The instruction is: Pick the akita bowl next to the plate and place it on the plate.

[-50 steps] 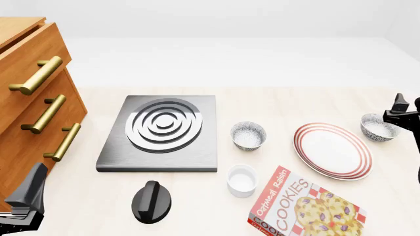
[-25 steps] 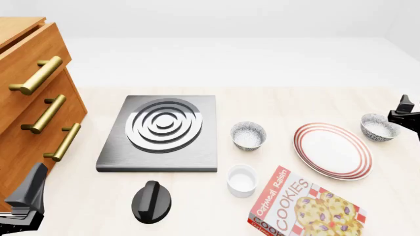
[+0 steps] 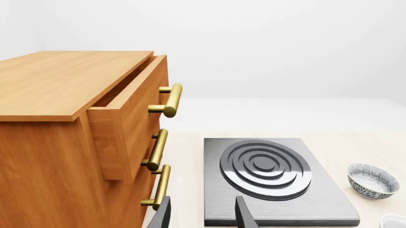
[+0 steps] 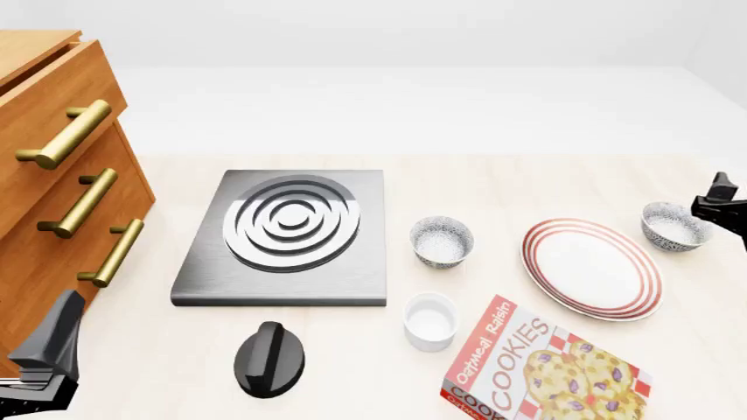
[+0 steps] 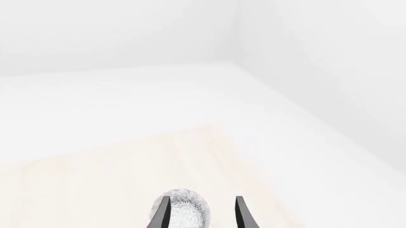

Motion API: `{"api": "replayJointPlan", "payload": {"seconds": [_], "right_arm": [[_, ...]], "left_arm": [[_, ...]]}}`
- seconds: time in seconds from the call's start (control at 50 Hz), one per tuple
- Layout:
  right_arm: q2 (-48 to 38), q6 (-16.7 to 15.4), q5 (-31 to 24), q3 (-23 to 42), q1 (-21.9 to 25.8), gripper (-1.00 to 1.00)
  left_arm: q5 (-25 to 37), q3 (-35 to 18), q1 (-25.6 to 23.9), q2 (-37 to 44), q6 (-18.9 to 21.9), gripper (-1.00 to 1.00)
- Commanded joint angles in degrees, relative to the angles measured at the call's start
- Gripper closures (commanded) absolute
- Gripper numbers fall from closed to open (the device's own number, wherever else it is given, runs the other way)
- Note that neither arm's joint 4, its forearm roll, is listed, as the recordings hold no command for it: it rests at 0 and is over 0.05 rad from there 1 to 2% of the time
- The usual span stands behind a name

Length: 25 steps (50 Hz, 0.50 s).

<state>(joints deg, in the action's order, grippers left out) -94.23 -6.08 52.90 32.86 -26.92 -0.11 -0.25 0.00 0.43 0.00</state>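
On table: two akita bowls (image 4: 442,240) (image 4: 673,226), one plate (image 4: 590,267); both tools (image 3: 201,216) (image 5: 199,213) released, empty.

Both arms matt black; left tool (image 3: 201,216) fingers thin, dark, tapered

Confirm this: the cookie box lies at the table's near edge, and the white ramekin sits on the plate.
Not quite. The front view shows the white ramekin on the table beside the cookie box, off the plate. The box part is right.
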Motion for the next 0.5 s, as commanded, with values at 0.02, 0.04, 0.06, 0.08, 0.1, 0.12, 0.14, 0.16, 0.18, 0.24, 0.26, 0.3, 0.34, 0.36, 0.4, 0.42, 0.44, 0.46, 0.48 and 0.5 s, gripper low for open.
{"api": "replayJointPlan", "payload": {"seconds": [0.02, 0.04, 0.06, 0.08, 0.1, 0.12, 0.14, 0.16, 0.18, 0.24, 0.26, 0.3, 0.34, 0.36, 0.4, 0.42, 0.44, 0.46, 0.48, 0.5], "right_arm": [[-1.89, 1.2, -1.01, 1.73, -0.53, -1.0], [-2.06, 1.23, -1.02, 1.88, -0.56, -1.0], [-2.29, 1.35, -1.11, 2.08, -0.59, -1.0], [-2.8, 1.66, -1.31, 2.53, -0.73, -1.0], [-2.8, 1.66, -1.31, 2.54, -0.73, -1.0], [-3.31, 2.08, -1.62, 2.98, -0.83, -1.0], [-3.7, 2.42, -2.03, 3.39, -0.97, -1.0], [-3.92, 2.44, -1.93, 3.5, -1.01, -1.0], [-4.22, 2.61, -2.04, 3.75, -1.15, -1.0], [-4.58, 2.85, -2.22, 4.09, -1.17, -1.0], [-4.7, 2.96, -2.32, 4.22, -1.18, -1.0], [-5.02, 3.15, -2.47, 4.56, -1.15, -1.0], [-5.37, 3.33, -2.76, 5.05, -1.27, -1.0], [-5.57, 3.46, -2.93, 5.28, -1.31, -1.0], [-5.82, 3.74, -3.24, 5.6, -1.35, -1.0], [-5.92, 3.89, -3.4, 5.76, -1.38, -1.0], [-6.03, 4.08, -3.63, 5.97, -1.36, -1.0], [-6.09, 4.19, -3.76, 6.09, -1.4, -1.0], [-6.25, 4.48, -4.04, 6.38, -1.43, -1.0], [-6.25, 4.48, -4.04, 6.39, -1.43, -1.0]], "left_arm": [[0.0, 0.0, 0.0, 0.0, 0.0, -1.0], [0.0, 0.0, 0.0, 0.0, 0.0, -1.0], [0.0, 0.0, 0.0, 0.0, 0.0, -1.0], [0.0, 0.0, 0.0, 0.0, 0.0, -1.0], [0.0, 0.0, 0.0, 0.0, 0.0, -1.0], [0.0, 0.0, 0.0, 0.0, 0.0, -1.0], [0.0, 0.0, 0.0, 0.0, 0.0, -1.0], [0.0, 0.0, 0.0, 0.0, 0.0, -1.0], [0.0, 0.0, 0.0, 0.0, 0.0, -1.0], [0.0, 0.0, 0.0, 0.0, 0.0, -1.0], [0.0, 0.0, 0.0, 0.0, 0.0, -1.0], [0.0, 0.0, 0.0, 0.0, 0.0, -1.0], [0.0, 0.0, 0.0, 0.0, 0.0, -1.0], [0.0, 0.0, 0.0, 0.0, 0.0, -1.0], [0.0, 0.0, 0.0, 0.0, 0.0, -1.0], [0.0, 0.0, 0.0, 0.0, 0.0, -1.0], [0.0, 0.0, 0.0, 0.0, 0.0, -1.0], [0.0, 0.0, 0.0, 0.0, 0.0, -1.0], [0.0, 0.0, 0.0, 0.0, 0.0, -1.0], [0.0, 0.0, 0.0, 0.0, 0.0, -1.0]]}}
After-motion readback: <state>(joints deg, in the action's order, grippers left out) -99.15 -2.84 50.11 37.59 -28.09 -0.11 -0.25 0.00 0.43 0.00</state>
